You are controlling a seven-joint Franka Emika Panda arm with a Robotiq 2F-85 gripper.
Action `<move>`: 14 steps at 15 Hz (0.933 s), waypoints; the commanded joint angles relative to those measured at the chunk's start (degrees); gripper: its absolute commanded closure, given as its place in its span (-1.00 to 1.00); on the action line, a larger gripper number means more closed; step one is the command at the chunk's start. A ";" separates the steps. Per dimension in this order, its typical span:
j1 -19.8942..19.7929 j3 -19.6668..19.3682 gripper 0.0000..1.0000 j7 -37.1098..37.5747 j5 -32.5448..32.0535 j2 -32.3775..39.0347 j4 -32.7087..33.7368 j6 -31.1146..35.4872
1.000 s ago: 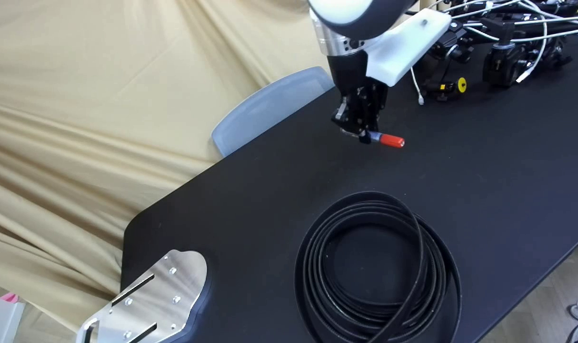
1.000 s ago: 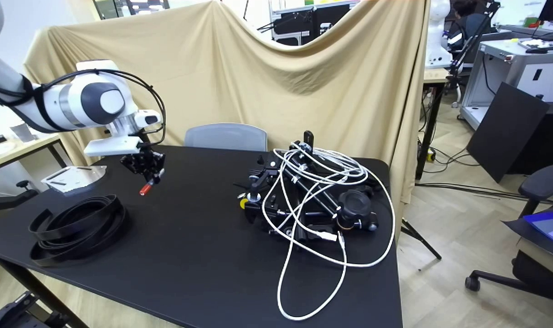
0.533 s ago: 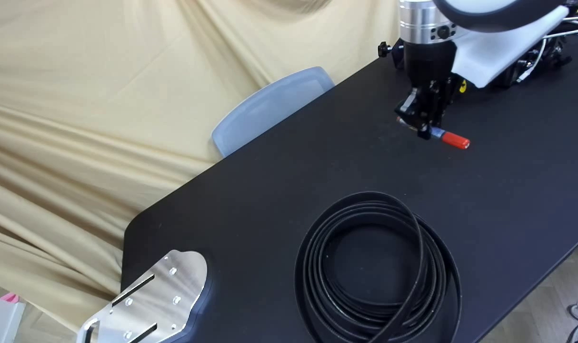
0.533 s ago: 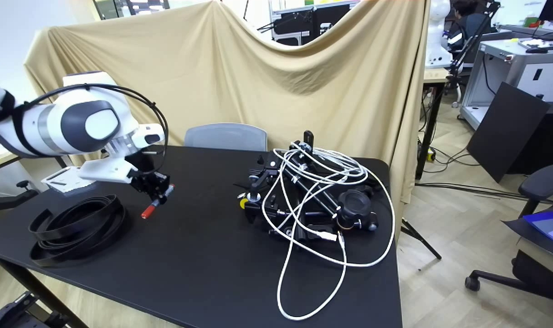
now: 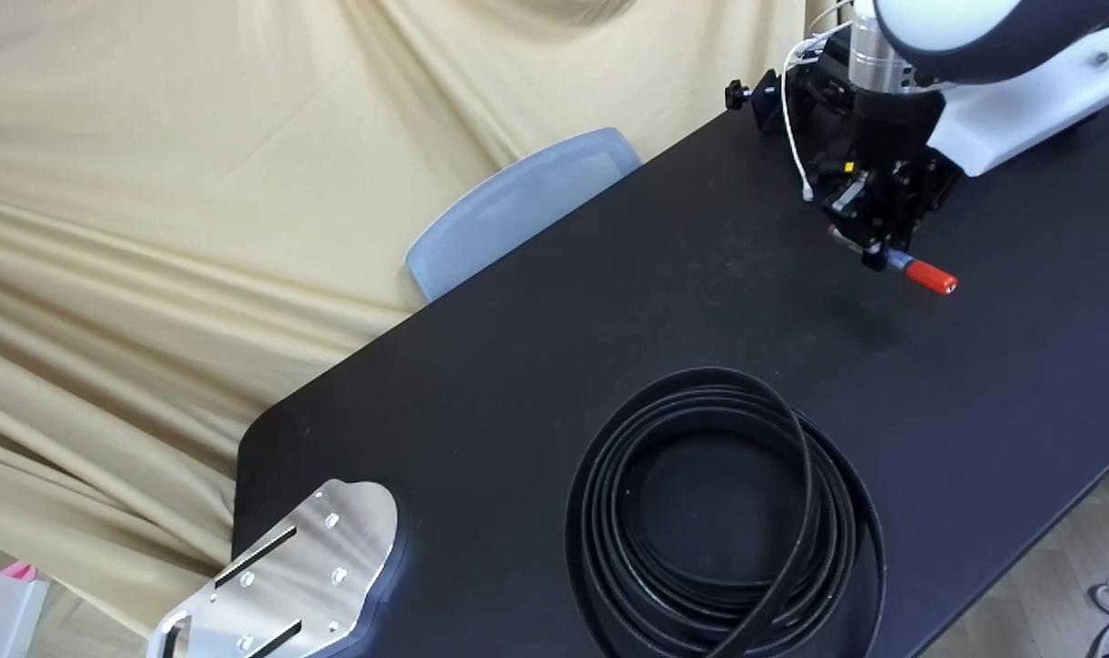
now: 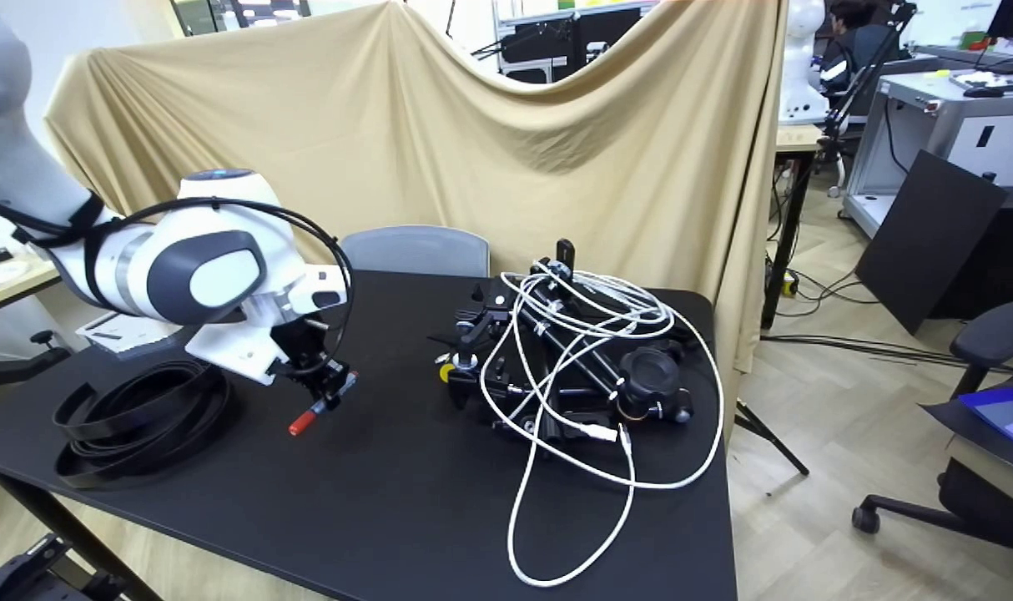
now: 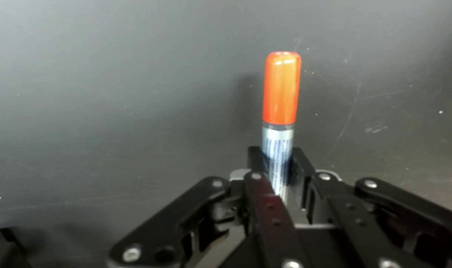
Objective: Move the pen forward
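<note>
The fingers (image 7: 255, 158) of the gripper (image 7: 277, 158) are drawn in on the pen (image 7: 280, 111) from either side, parted only by the thickness of its barrel and gripping it there, with the red end jutting past their tips. In an exterior view the pen is to the right of the coil (image 6: 152, 417), apart from it, and seems clear of the table (image 6: 406, 501), though the gap is hard to judge. The plate (image 5: 290, 576) is left of the coil in an exterior view, the black gear (image 6: 575, 344) well right of it in an exterior view.
</note>
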 commanded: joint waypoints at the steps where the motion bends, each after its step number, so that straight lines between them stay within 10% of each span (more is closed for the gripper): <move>1: -2.39 1.99 0.89 -2.55 3.50 3.39 2.33 -0.61; 3: -2.74 2.13 0.89 -2.80 3.85 4.67 3.20 -1.04; 4: -2.76 2.04 0.08 -2.69 3.65 5.30 3.61 -1.12; 14: -1.60 1.50 -1.00 -1.14 2.47 6.53 5.28 -0.78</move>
